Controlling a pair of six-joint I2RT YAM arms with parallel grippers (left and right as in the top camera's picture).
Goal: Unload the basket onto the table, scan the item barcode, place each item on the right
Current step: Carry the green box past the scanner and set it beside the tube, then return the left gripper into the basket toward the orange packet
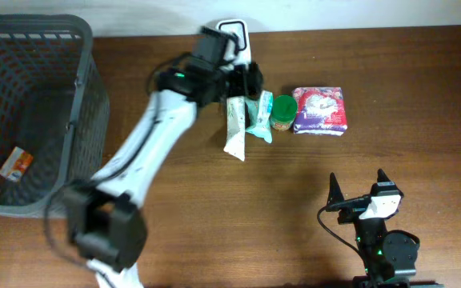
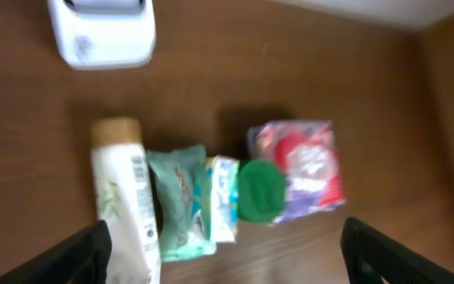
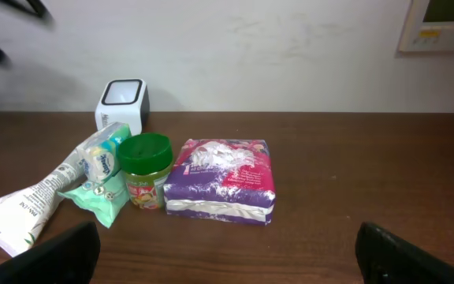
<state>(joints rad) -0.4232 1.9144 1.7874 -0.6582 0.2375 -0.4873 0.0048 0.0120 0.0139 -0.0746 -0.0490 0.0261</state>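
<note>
**Operator:** Report the layout, largest item first.

**Technician:** The wooden table [image 1: 422,96] carries everything. A grey mesh basket [image 1: 34,30] stands at its far left. The left arm [image 1: 146,136] reaches from the near edge toward the far centre. The right arm [image 1: 386,248] sits at the near right, well apart from the goods.

**Operator:** Finger state?

**Technician:** The left gripper [image 1: 250,80] hangs over the far end of the item row. In the left wrist view its fingers [image 2: 77,252] stand spread wide, with nothing between them. The right gripper [image 1: 357,186] is likewise spread wide, and it holds nothing.

**Operator:** Locate the task items.

**Technician:** They lie in one row at the far centre.
- The purple package [image 1: 320,110] lies at the right end.
- The white tube [image 1: 235,128] lies at the left end, cap toward the far side.
- The white scanner [image 1: 237,34] stands beyond the row at the far edge, partly covered by the left arm.
- The teal packet [image 1: 260,120] lies just right of the tube.
- The green-lidded jar [image 1: 283,112] stands upright against the purple package.
- A small blue-and-white packet [image 2: 221,197] lies between the teal packet and the jar.

I cannot tell which item is due for scanning.

**Operator:** Anything else?

**Technician:** A small orange pack [image 1: 16,164] lies inside the basket.
</note>
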